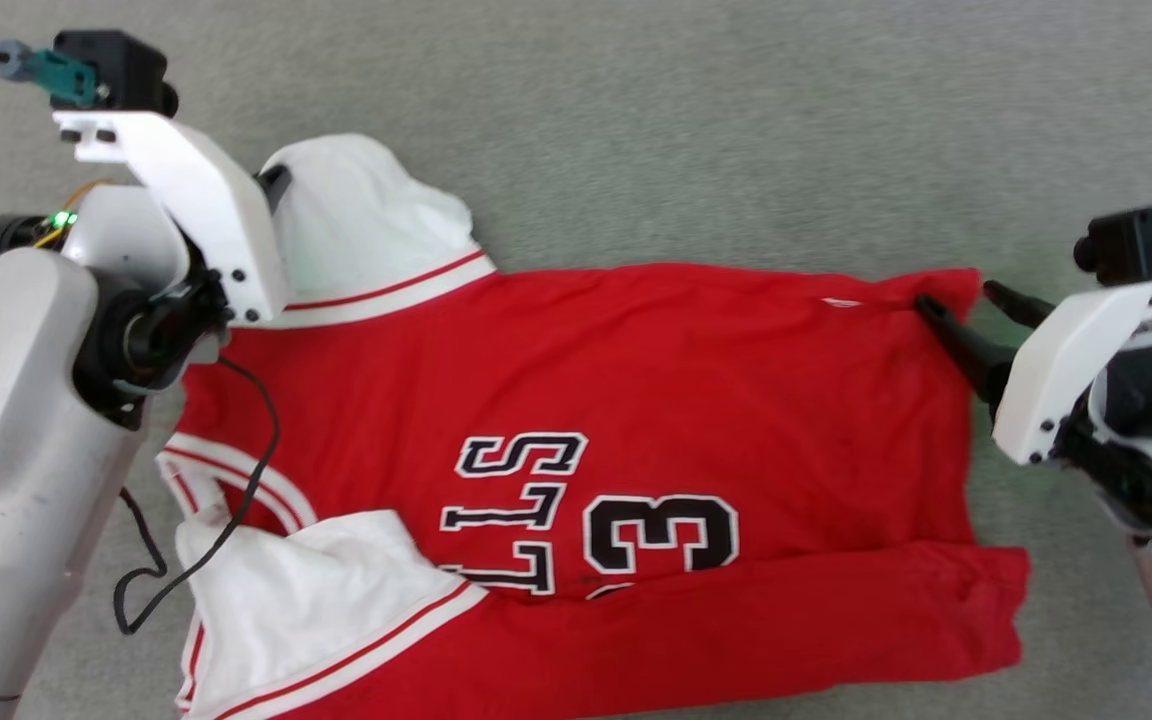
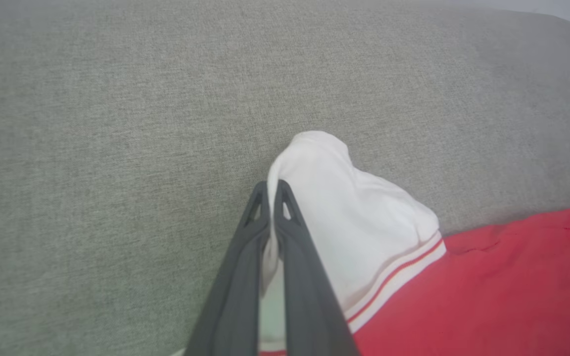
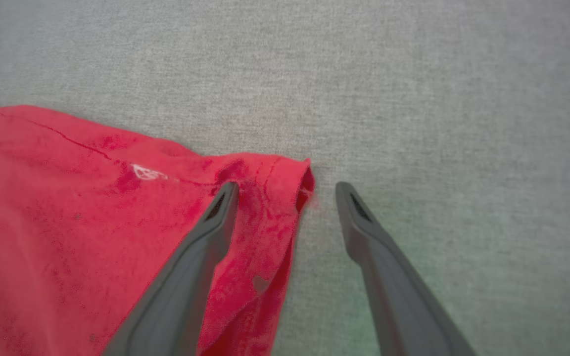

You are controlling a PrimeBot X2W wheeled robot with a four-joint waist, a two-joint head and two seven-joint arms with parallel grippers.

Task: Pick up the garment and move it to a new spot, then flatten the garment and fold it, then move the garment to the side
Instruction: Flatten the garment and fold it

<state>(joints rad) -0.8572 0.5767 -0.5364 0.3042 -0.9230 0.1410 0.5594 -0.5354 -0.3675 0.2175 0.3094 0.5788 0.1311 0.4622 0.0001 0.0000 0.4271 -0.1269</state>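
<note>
The garment [image 1: 576, 400], a red T-shirt with white sleeves and black lettering, lies spread across the grey surface with its near long edge folded up over the lettering. My left gripper [image 2: 269, 190] is shut on the far white sleeve [image 2: 359, 222], pinching a fold of it; in the head view its fingers are mostly hidden behind the white wrist bracket [image 1: 196, 200]. My right gripper [image 3: 285, 190] stands open at the garment's far hem corner [image 3: 285, 173], one finger over the red cloth, the other over bare surface beside the hem.
Grey fabric surface [image 1: 736, 120] extends all around the garment, with free room beyond it. A black cable [image 1: 236, 480] from my left arm hangs across the garment's collar end. The near white sleeve [image 1: 316, 590] lies bunched at the lower left.
</note>
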